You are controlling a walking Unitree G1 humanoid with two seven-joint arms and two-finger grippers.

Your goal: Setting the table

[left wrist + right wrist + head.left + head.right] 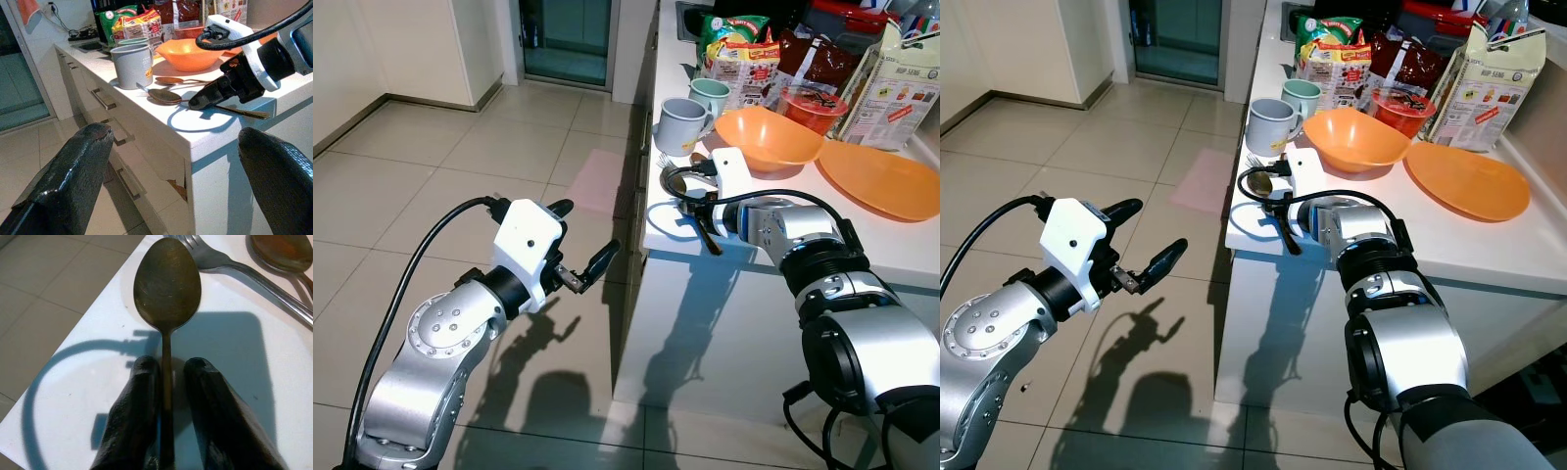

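Note:
A dark metal spoon [167,289] lies on the corner of the white counter [822,220], bowl pointing toward the mugs. My right gripper [168,364] is low over the counter edge, open around the spoon's handle, one finger on each side. A fork [244,271] and a second spoon [283,249] lie just beyond it. My left gripper [585,233] hangs open and empty over the floor, left of the counter. An orange bowl [769,137] and an orange plate [881,176] sit further back.
A grey mug [683,125] and a green mug [710,93] stand near the counter's left edge. Snack bags, a red tub [811,106] and a carton crowd the back. Tiled floor [460,147] stretches to the left; drawer handles [103,98] line the counter front.

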